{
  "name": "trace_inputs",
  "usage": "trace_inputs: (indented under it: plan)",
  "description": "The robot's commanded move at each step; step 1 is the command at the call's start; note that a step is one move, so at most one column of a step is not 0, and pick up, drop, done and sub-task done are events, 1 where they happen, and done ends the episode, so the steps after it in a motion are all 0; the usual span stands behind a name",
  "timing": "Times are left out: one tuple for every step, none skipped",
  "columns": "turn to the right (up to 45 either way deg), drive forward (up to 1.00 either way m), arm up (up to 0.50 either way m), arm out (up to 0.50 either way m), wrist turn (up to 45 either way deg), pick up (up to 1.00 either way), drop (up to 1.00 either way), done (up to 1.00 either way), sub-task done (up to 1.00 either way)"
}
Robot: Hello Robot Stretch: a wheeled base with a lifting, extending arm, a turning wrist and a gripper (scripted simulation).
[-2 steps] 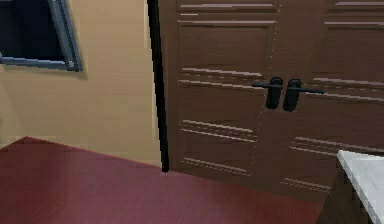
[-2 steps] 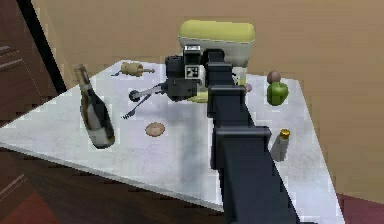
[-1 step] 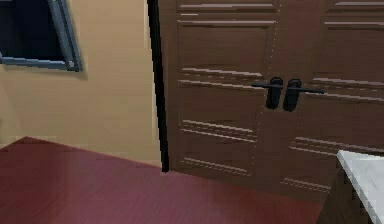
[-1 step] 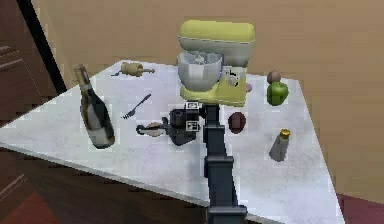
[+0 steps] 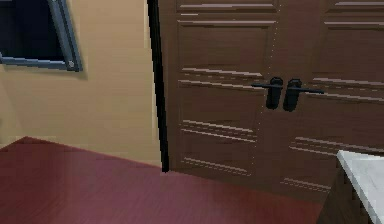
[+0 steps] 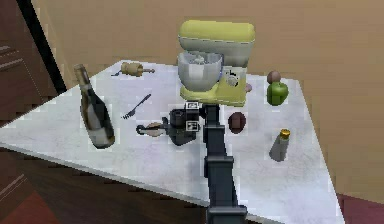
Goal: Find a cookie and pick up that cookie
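Note:
On the pale tabletop (image 6: pixel 60 125) a dark brown round thing (image 6: pixel 237 122) lies just right of the arm's two white marker squares; whether it is a cookie I cannot make out. The dark arm (image 6: pixel 222 180) rises from the bottom edge over the table. My gripper (image 6: pixel 152 127) points left from its dark body, low over the tabletop near a fork (image 6: pixel 137 105). Something small and reddish sits at the fingers, so I cannot tell whether the gripper holds anything.
A bottle (image 6: pixel 93 108) stands at the table's left, and a yellow-green stand mixer (image 6: pixel 212 62) at the back. A green apple (image 6: pixel 277 93), a small shaker (image 6: pixel 281 146) and a tan utensil (image 6: pixel 132 69) are also there. Ahead are brown double doors (image 5: pixel 270 90), a window (image 5: pixel 35 32), red floor and the table's corner (image 5: pixel 365 180).

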Motion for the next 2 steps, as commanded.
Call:
trace_inputs:
  plan:
    - [0.0,0.00,0.10,0.00,0.0,0.00,0.00,0.00,0.00]
    - [0.0,0.00,0.00,0.00,0.0,0.00,0.00,1.00,0.00]
